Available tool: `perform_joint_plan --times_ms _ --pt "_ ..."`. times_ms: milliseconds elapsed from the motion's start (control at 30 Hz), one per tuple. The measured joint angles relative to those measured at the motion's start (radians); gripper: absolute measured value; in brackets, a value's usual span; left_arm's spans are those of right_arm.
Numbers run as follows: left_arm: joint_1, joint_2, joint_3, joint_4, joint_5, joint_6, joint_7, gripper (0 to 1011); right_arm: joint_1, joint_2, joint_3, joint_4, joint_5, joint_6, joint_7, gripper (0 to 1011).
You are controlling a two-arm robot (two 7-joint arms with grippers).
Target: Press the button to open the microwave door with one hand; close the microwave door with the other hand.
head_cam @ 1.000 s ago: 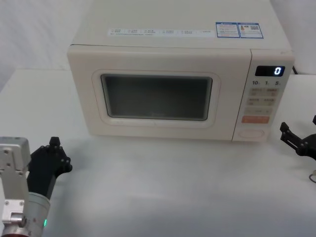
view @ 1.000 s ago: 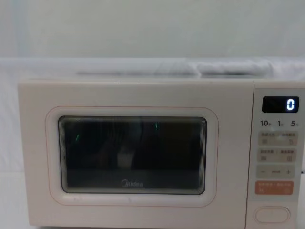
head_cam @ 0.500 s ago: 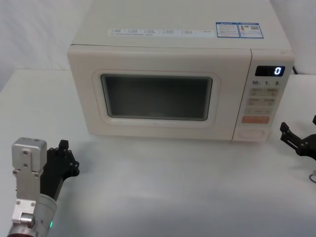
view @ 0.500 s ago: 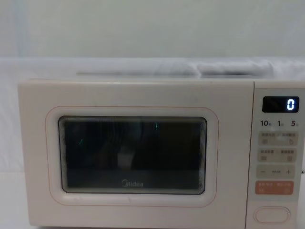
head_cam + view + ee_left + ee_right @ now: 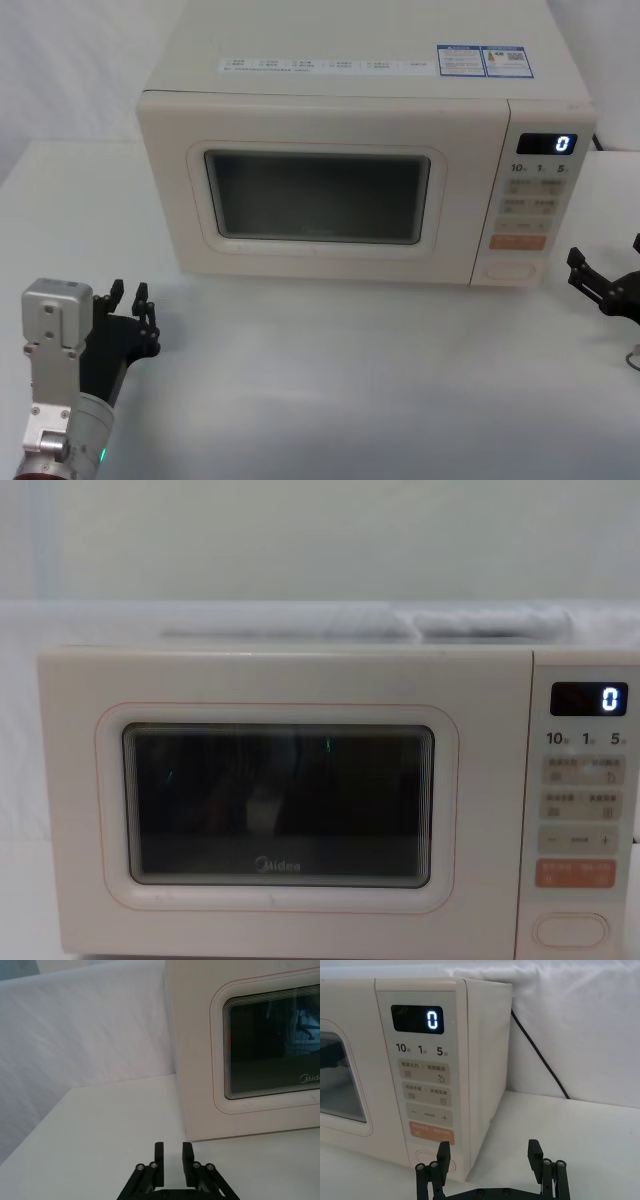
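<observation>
Standing at the back of the surface [image 5: 350, 380], the microwave [image 5: 360, 150] has its door [image 5: 320, 195] shut. Its oval open button [image 5: 511, 270] lies nearest the right tool [image 5: 490, 1157], spread wide and empty; the left tool [image 5: 173, 1159], narrowly parted and empty, sits off the door's far corner.

**Robot body: visible hardware**

Left gripper [image 5: 128, 297]: black linkage fingers with silver screw heads at the joints; a grey metal block with small fasteners sits on a silver cylindrical wrist bearing a green light. Right gripper [image 5: 490, 1152]: matching black fingers, square-tipped, silver screws at the pivots.
</observation>
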Motion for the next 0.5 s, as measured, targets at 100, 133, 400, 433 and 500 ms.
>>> perform_joint_plan --times_ms 100,133,400,433,500 --pt "0.000 0.000 0.000 0.000 -0.001 0.000 0.000 327 0.000 0.000 0.000 0.000 0.000 0.000 0.000 1002" --pt "0.000 0.000 0.000 0.000 -0.001 -0.001 0.000 341 0.000 0.000 0.000 0.000 0.000 0.000 0.000 1002" --pt "0.000 0.000 -0.001 -0.001 -0.003 -0.001 0.000 592 0.000 0.000 0.000 0.000 0.000 0.000 0.000 1002" --pt "0.000 0.000 -0.001 -0.001 -0.003 -0.001 0.000 652 0.000 0.000 0.000 0.000 0.000 0.000 0.000 1002" --pt "0.000 0.000 -0.001 -0.001 -0.003 -0.002 0.000 688 0.000 0.000 0.000 0.000 0.000 0.000 0.000 1002"
